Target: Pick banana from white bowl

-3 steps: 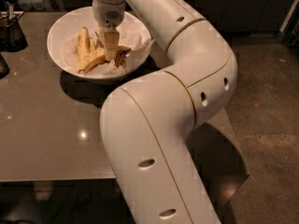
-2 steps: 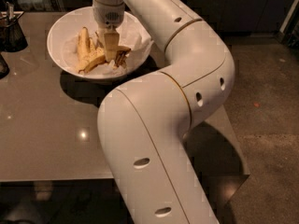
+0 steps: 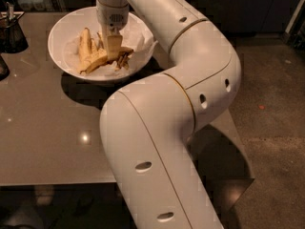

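Note:
The white bowl [image 3: 62, 27] stands at the back of the grey table, lined with crumpled white paper. Several bananas lie in it. The longest banana [image 3: 97, 61], yellow with brown marks, lies curved across the bowl's middle. A shorter, paler banana [image 3: 85, 43] stands to its left. My gripper [image 3: 113, 47] points straight down into the bowl and sits on the right part of the long banana. The arm's white links fill the middle of the view.
A dark cup [image 3: 11, 31] holding utensils stands at the table's back left. Another dark object [image 3: 2, 68] shows at the left edge. The table's front edge [image 3: 47, 181] runs low in the view; bare floor [image 3: 271, 128] lies to the right.
The gripper stays down in the bowl on the long banana. The arm's elbow has shifted slightly. The bananas have not visibly moved.

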### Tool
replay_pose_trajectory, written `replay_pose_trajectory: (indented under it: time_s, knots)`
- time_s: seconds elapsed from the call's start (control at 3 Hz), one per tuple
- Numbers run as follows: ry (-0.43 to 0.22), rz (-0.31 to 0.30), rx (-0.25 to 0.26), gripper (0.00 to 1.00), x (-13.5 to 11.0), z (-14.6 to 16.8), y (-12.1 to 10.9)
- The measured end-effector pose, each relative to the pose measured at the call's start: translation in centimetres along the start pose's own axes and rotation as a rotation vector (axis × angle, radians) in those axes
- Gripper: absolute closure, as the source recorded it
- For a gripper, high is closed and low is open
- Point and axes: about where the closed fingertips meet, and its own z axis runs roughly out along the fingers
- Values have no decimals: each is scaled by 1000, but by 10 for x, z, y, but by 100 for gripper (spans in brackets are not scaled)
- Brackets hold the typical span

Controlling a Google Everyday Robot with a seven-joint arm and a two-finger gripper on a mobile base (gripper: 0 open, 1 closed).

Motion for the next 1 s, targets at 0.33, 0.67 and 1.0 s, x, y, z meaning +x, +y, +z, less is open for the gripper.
replay_pose_trajectory:
  time_s: [0.33,0.67,1.0]
  knots:
    - [-3,8,0,100,5,-3,5]
    - [-15,3,36,100,1,-1,-5]
    - [-15,-14,110,100,-7,-28,-5]
